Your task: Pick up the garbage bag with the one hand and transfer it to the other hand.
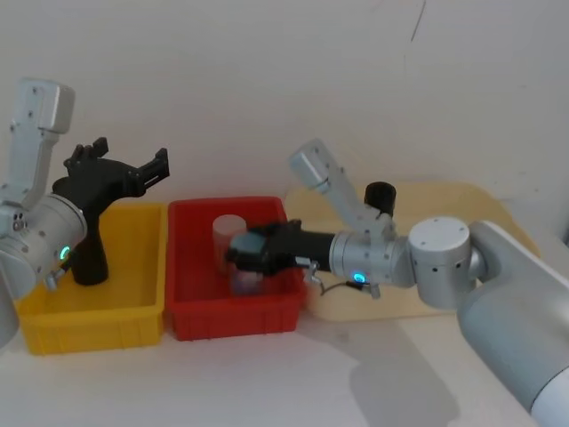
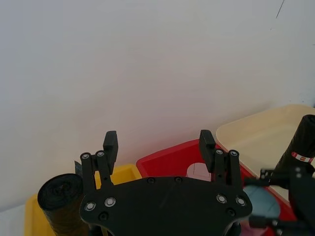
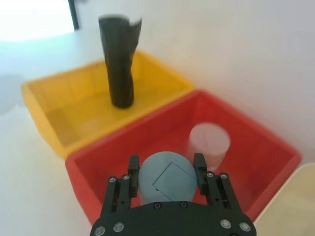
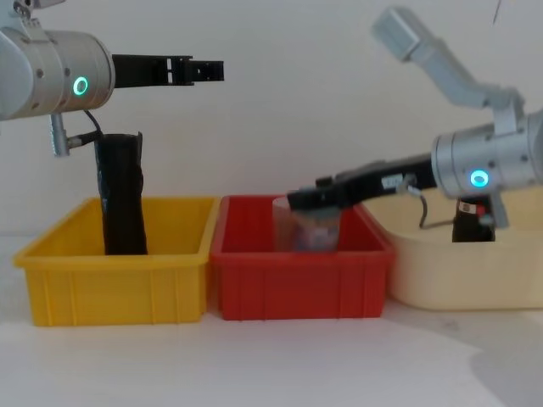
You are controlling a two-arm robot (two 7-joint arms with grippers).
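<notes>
**Gripper and Bin Status**

The left gripper (image 2: 158,140), on the arm with the green ring, is raised above the yellow bin (image 1: 89,325). Its fingers are spread wide apart and hold nothing.

The right gripper (image 3: 166,164), on the arm with the blue ring, reaches down into the red bin (image 1: 236,320). It straddles a grey-blue cylinder (image 3: 165,182). It clamps the cylinder.

The three containers stand in a row: the yellow bin on the left, the red bin in the middle, and the cream tray (image 1: 462,200) on the right.

A tall wrinkled black roll (image 4: 121,199) stands upright in the yellow bin.

The garbage bag (image 2: 298,142) stands upright in the cream tray, behind the right arm, with its red-and-white label band showing.

A pale translucent cylinder (image 3: 209,142) stands in the red bin, just beside the grey-blue one.
</notes>
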